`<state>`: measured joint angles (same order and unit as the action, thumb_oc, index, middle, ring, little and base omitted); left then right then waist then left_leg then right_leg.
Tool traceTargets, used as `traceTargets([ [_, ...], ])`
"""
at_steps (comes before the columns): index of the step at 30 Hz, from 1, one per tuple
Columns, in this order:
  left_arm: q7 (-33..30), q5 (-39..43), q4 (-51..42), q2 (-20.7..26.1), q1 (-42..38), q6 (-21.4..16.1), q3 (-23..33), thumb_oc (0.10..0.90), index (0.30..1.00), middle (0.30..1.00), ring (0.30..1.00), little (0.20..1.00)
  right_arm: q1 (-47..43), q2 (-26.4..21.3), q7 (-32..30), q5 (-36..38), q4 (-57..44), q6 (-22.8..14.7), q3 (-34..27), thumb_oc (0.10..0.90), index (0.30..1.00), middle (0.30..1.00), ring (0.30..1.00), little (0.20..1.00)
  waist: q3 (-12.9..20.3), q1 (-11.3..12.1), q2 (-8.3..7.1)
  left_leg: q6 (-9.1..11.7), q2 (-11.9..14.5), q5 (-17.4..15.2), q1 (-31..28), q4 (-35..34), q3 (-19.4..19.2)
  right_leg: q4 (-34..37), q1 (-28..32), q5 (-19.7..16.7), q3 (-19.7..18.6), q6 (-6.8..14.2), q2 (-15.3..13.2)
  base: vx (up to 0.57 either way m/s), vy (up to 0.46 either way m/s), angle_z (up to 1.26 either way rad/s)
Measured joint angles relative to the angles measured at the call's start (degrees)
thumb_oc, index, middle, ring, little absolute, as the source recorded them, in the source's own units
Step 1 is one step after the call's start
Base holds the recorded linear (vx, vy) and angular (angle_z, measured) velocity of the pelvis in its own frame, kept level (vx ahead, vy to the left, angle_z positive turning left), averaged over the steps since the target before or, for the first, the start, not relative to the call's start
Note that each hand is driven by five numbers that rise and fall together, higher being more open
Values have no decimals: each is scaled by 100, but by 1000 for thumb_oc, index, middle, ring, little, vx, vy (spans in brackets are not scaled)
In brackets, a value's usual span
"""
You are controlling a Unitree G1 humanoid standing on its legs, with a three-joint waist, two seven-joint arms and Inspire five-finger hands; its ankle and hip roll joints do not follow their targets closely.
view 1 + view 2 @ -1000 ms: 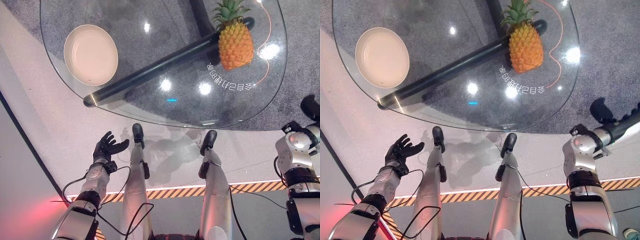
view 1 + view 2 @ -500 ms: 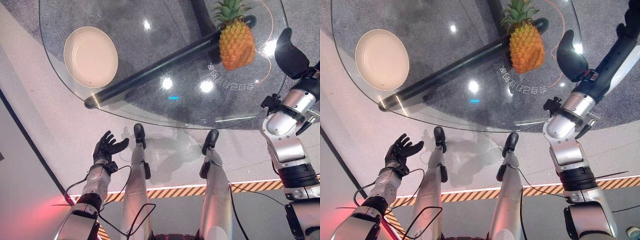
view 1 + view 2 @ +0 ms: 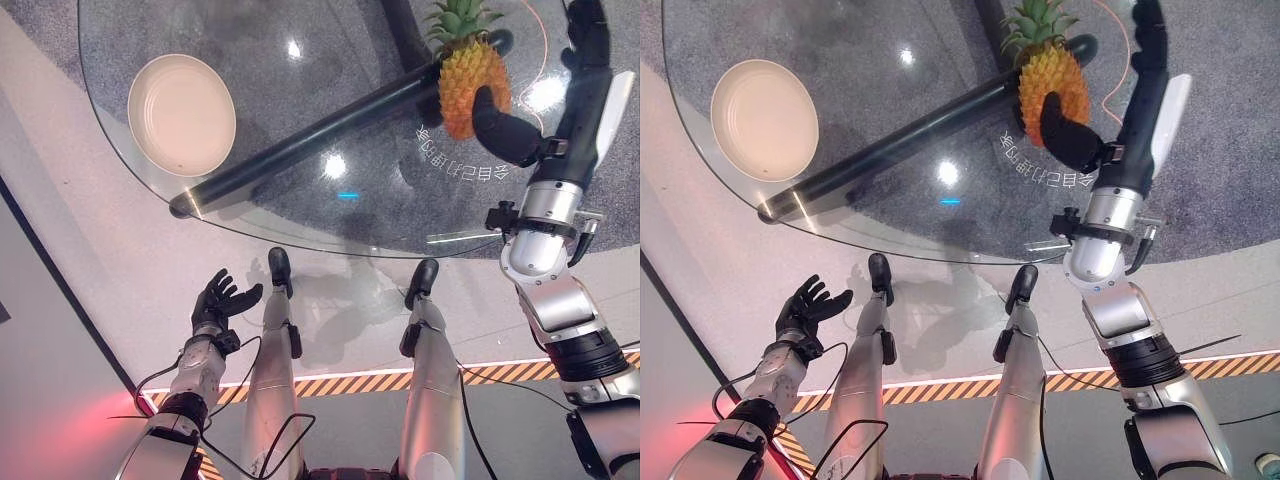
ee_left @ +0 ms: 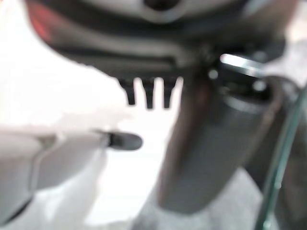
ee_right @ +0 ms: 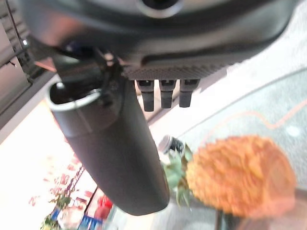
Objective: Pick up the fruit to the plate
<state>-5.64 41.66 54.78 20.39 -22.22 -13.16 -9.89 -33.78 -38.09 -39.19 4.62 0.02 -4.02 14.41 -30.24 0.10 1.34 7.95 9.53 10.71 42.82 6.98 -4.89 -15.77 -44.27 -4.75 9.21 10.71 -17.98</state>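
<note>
While the right hand point(image 3: 545, 100) reaches over the glass table point(image 3: 250, 215) with thumb and fingers spread, its thumb lies across the near side of the pineapple point(image 3: 468, 85), though contact cannot be judged. The fruit lies on the table, leafy crown pointing away from the robot. The plate point(image 3: 181, 112) sits well apart toward the robot's left, and the left hand point(image 3: 220, 300) hangs open below the table edge, so the right hand is far nearer.

Round glass table point(image 3: 300, 215). On it: cream plate point(image 3: 181, 112) at left, pineapple point(image 3: 470, 75) at far right, well apart. White lettering printed near the pineapple.
</note>
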Motion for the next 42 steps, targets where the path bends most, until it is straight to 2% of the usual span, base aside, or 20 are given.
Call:
traceTargets([
  [6, -8, 0, 4, -23, 0, 0, -18, 800, 900, 900, 900, 900, 0, 0, 244, 41, 0, 105, 122, 800, 900, 900, 900, 900, -2, 7, 5, 1, -1, 1, -15, -2, -24, 0, 0, 0, -4, 1, -5, 0, 0, 0],
  [16, -14, 0, 4, -152, -1, 11, -48, 800, 900, 900, 900, 900, -90, 0, 269, 56, 0, 376, 240, 800, 900, 900, 900, 900, -7, 123, 14, 11, -4, 8, -54, -19, -45, -6, 12, 2, -22, 4, -14, 0, 0, 0],
  [26, -17, 0, -2, -156, -2, 26, -71, 800, 900, 900, 900, 900, -228, 1, -106, -14, 18, 749, 244, 800, 900, 900, 900, 900, -12, 133, 23, 12, -11, 9, -54, -39, -41, -7, 12, 5, -15, 8, -20, 0, 0, 0],
  [37, -18, -2, -25, -156, -4, 31, -73, 800, 900, 900, 900, 900, -447, 8, -416, -13, 268, 1023, 356, 800, 900, 900, 900, 900, -26, 151, 52, 3, -38, 23, -66, -94, -34, -6, 15, 16, -6, 22, -45, 0, 0, 0],
  [42, -17, -3, -24, -156, -4, 40, -73, 800, 900, 900, 900, 900, -522, 37, -458, 7, 566, 1036, 385, 800, 900, 900, 900, 900, -26, 188, 52, -1, -43, 26, -72, -94, -32, -8, 23, 16, -2, 23, -50, 0, 0, 0],
])
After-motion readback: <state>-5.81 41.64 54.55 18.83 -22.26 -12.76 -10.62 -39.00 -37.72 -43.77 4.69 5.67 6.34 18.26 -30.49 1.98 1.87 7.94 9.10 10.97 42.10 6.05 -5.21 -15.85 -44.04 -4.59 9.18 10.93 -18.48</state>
